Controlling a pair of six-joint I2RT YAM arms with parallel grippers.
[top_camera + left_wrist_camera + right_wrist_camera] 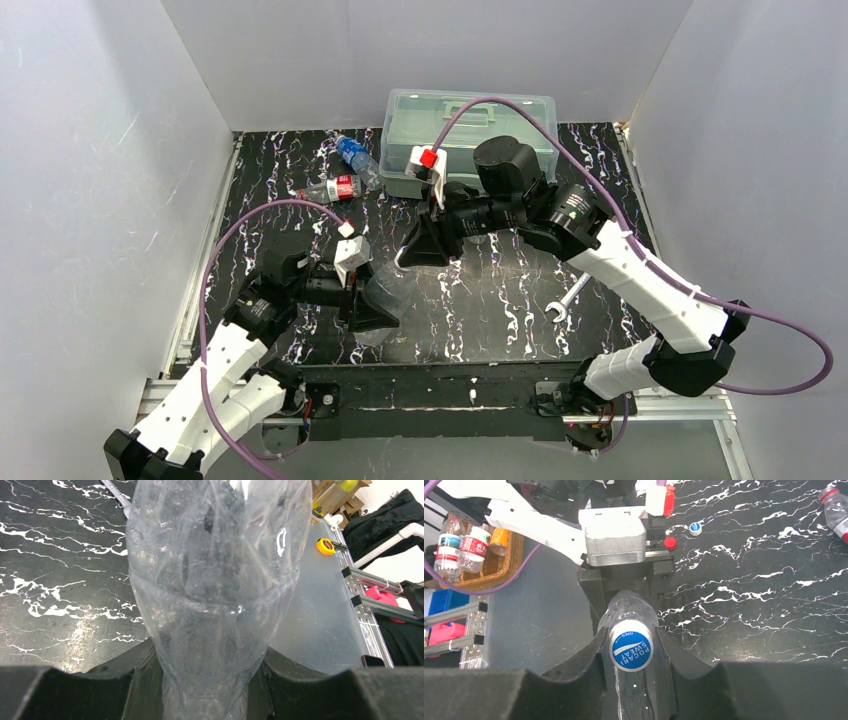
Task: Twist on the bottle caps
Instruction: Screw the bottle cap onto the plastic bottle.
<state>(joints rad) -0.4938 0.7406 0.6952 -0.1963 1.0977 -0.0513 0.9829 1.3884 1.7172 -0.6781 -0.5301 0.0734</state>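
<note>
left gripper (372, 312) clamped | right gripper (413, 252) clamped | arms angled toward each other

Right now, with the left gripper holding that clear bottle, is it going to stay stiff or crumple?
Likely crumples: the clear bottle looks creased near the left gripper. No liquid shows inside, so probably light. Being smooth, it may twist when the blue cap is turned.

The left arm (215, 370) and right arm (640, 280) match: white boxy links joined by black cylindrical joints. Each gripper has broad matt black fingers shaped like a wedge. A purple cable (285, 202) runs from behind the left gripper (375, 310), and a second purple cable (500, 99) from behind the right gripper (415, 250). Behind each gripper is a white mount with a red knob (429, 158). The left one also carries a grey metal block (613, 535) with small corner screws.
</note>
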